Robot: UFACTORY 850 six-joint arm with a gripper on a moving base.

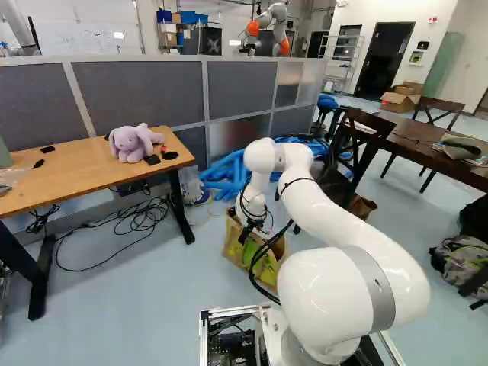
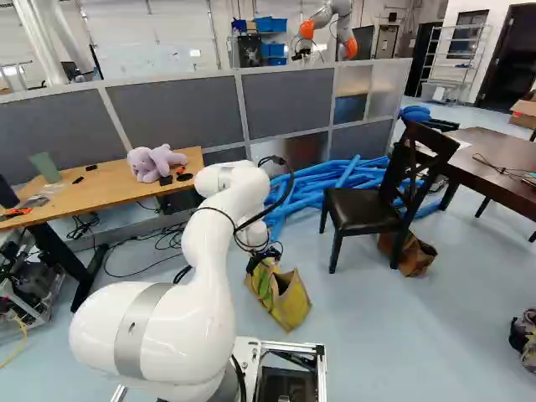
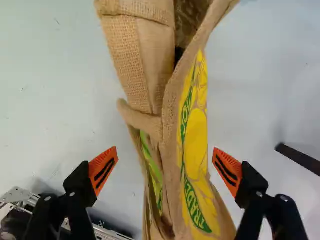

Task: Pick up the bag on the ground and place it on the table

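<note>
Presently, the jute bag [image 2: 295, 303] is seen on the floor [image 2: 368, 335], roughly upright and mouth up, at about twelve o'clock from the arm's base. Above it the gripper [image 2: 264, 258] is held. With twelve o'clock taken as straight ahead of the gripper in the wrist view, the bag's long axis is laid roughly along the twelve-to-six line, and the line from finger to finger is crossed by it nearly squarely. The yellow-printed side is turned toward three o'clock; a short strap [image 3: 142, 122] is looped toward nine. The fingers [image 3: 104, 170] are spread wide, one at the bag's nine o'clock side and one at its three, with nothing clamped. From the arm's base, the pale counter [image 2: 113, 186], on which a plush rabbit [image 2: 154, 162] is set, is found near eleven o'clock, and the dark counter [image 2: 502, 155] near one to two.
</note>
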